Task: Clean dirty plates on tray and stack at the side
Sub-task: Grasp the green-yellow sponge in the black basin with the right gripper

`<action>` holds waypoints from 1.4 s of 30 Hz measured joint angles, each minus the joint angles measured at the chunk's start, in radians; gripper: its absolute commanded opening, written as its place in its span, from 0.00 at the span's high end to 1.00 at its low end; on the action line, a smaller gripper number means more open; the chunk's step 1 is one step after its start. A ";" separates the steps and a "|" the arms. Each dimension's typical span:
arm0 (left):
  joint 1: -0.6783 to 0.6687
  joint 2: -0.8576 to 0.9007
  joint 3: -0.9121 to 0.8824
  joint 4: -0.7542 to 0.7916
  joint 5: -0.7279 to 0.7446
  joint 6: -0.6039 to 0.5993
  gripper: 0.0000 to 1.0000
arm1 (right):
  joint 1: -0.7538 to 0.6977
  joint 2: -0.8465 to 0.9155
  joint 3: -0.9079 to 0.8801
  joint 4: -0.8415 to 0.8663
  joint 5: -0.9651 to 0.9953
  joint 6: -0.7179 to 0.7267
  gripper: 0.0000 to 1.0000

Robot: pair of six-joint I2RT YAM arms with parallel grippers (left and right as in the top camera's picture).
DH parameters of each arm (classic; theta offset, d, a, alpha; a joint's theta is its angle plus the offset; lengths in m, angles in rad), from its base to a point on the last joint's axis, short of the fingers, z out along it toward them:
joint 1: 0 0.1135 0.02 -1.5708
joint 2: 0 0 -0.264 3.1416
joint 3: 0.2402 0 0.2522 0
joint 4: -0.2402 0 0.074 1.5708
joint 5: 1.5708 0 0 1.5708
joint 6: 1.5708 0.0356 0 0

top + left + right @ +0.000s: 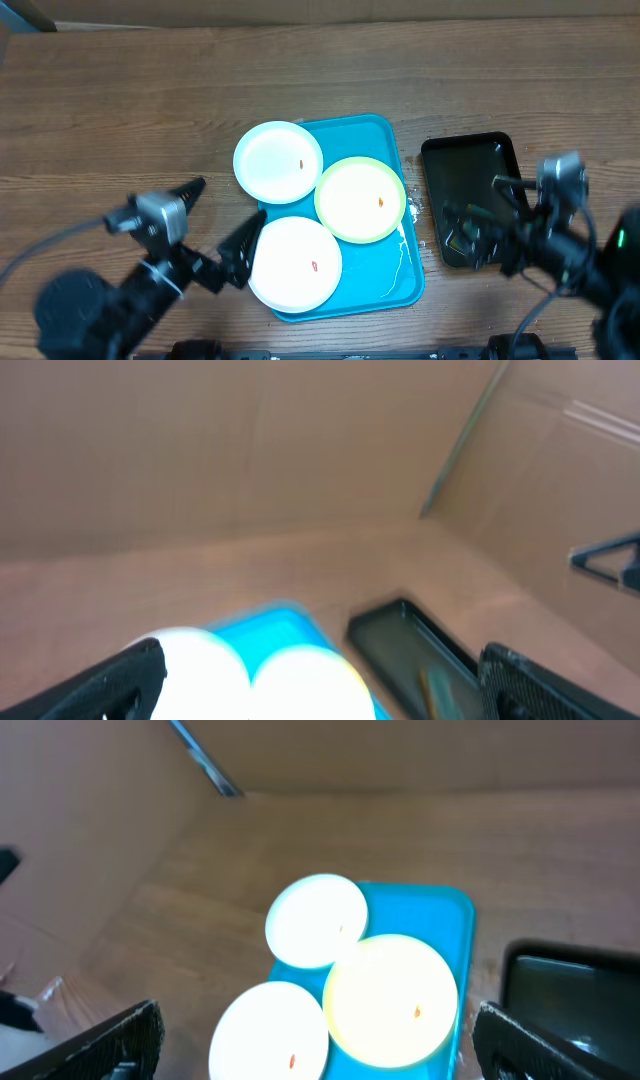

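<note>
The cyan tray (400, 270) lies mid-table with three plates on it, each with a reddish speck. One white plate (278, 161) overhangs the tray's far left corner. The green-rimmed plate (361, 199) sits in the middle. The other white plate (295, 263) overhangs the near left edge. My left gripper (218, 222) is open and empty, just left of the near white plate. My right gripper (487, 213) is open and empty over the black tray (470, 160). The right wrist view shows the tray (445, 910) and the plates (316, 919), (392, 995), (268, 1032) between open fingers (318, 1020).
The glossy black tray stands right of the cyan tray and holds a small blurred yellow-green item (435, 685). White smears (406, 214) mark the cyan tray's right side. A cardboard wall rises behind the wooden table (120, 110). The left wrist view shows open fingers (322, 658).
</note>
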 measured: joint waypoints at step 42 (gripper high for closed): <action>-0.013 0.364 0.391 -0.581 0.085 0.474 0.00 | -0.143 0.787 -0.467 0.323 0.465 0.468 0.89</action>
